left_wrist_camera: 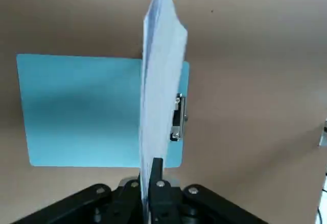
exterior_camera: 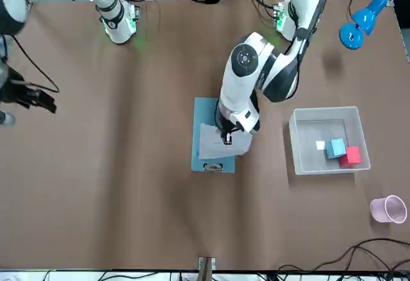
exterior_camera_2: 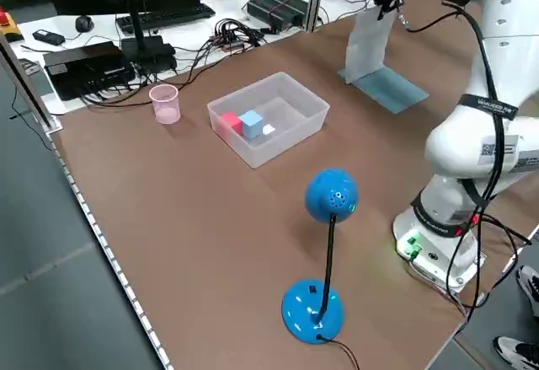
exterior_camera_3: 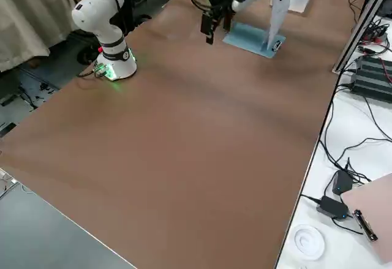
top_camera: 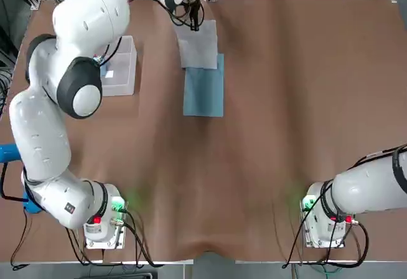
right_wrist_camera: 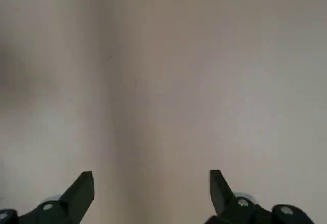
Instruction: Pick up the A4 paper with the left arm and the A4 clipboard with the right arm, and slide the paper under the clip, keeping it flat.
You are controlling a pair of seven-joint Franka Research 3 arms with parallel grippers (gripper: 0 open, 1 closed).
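The A4 paper (top_camera: pixel 198 45) is a white sheet hanging down from my left gripper (top_camera: pixel 194 20), which is shut on its upper edge at the far middle of the table. In the left wrist view the paper (left_wrist_camera: pixel 159 76) shows edge-on between the shut fingers. Below it the A4 clipboard (top_camera: pixel 204 93) lies flat, light blue, its far end covered by the sheet. The clip (left_wrist_camera: pixel 177 117) sits at that end, just behind the paper's lower edge. My right gripper (right_wrist_camera: pixel 150 188) stands open above bare table, far off to the right (exterior_camera: pixel 45 104).
A clear plastic bin (exterior_camera: pixel 296 141) with a few coloured cubes stands left of the clipboard, on the robot's left. A pink cup (exterior_camera: pixel 389 209) and a blue desk lamp (exterior_camera_2: pixel 324 260) stand along that side. Cables and gear lie beyond the far edge.
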